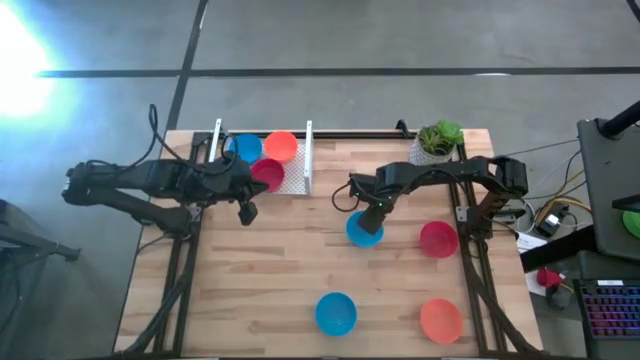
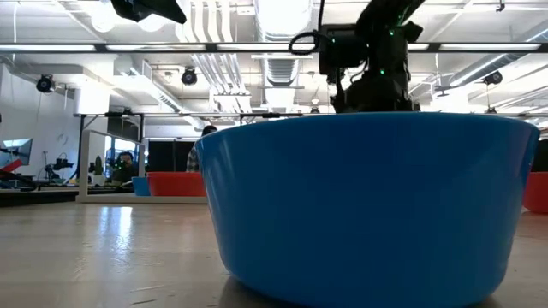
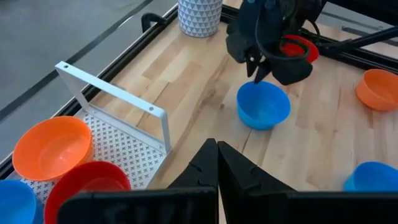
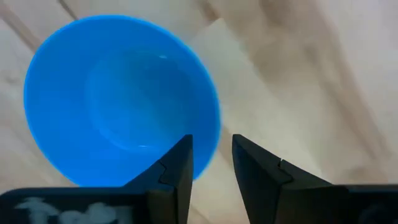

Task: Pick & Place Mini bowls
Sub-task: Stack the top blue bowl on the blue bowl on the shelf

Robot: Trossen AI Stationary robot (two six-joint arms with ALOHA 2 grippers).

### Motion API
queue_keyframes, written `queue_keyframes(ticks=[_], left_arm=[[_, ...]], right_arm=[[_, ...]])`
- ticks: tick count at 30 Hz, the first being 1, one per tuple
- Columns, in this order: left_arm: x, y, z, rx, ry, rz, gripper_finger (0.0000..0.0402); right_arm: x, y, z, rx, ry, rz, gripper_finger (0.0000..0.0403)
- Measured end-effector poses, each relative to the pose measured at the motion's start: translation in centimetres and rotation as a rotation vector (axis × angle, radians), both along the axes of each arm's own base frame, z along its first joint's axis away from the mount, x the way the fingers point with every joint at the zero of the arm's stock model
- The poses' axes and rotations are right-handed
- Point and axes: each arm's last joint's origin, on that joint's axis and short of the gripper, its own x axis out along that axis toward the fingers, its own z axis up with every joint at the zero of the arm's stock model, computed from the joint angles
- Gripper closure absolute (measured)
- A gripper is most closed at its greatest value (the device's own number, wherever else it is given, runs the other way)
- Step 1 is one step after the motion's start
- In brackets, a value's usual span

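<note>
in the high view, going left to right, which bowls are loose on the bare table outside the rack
blue bowl near the front edge → blue bowl under the right gripper → red bowl and orange bowl, almost level in the order.

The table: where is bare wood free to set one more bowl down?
Free: the near left wood, left of the near blue bowl, and the middle strip between the left pincer and the right pincer. Crowded: the white tray with three bowls, and the right side around the red bowl.
</note>
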Motion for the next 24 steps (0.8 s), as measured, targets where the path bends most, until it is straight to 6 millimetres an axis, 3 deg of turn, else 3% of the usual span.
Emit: queue_keyframes(ticks=[15,22,24], left_arm=[[0.0,0.0,0.0,-0.006,-0.003,0.005,0.0402],[0.0,0.0,0.0,-0.006,-0.003,0.006,0.0402],[0.0,0.0,0.0,-0.006,-0.003,0.006,0.0401]], right_arm=[[-0.6,0.0,-3.2,0.003,-0.062,-0.044,0.0306],[-0.3,-0.1,-3.3,-0.006,-0.100,-0.062,0.0384],[-0.1,-0.2,-3.2,-0.009,-0.123,-0.065,0.0389]])
